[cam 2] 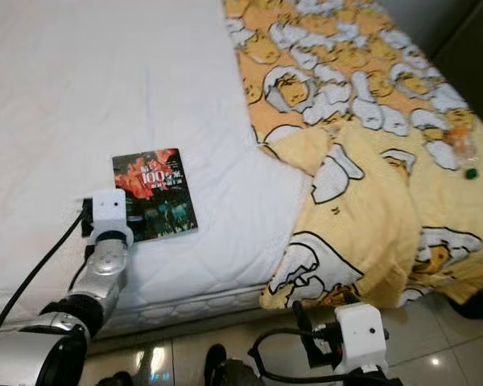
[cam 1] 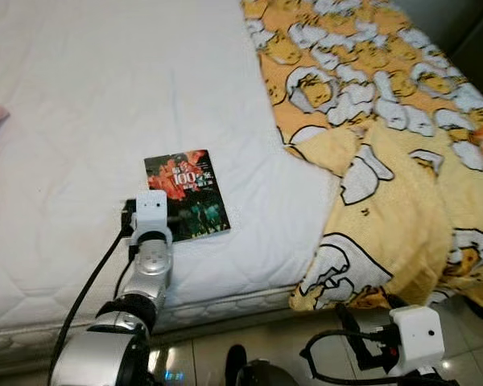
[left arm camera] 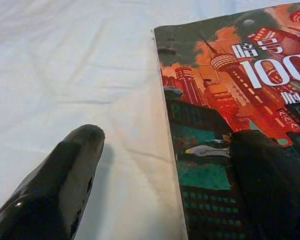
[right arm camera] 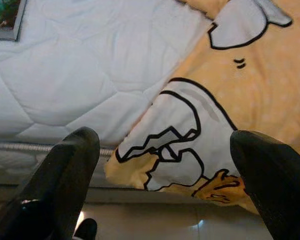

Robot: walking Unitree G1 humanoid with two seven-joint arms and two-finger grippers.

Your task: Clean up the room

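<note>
One book (cam 1: 187,195) lies flat on the white mattress (cam 1: 80,104), near its front edge. Left gripper (left arm camera: 165,165) — fingers apart, straddling the book's spine edge — appears set to pinch it. Right gripper (right arm camera: 165,170), fingers apart, hangs low before the yellow blanket (cam 1: 386,161).

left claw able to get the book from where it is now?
Probably yes. The left claw is open at the book, one finger over its cover, the other on the white mattress beside its edge. Nothing blocks it.
</note>
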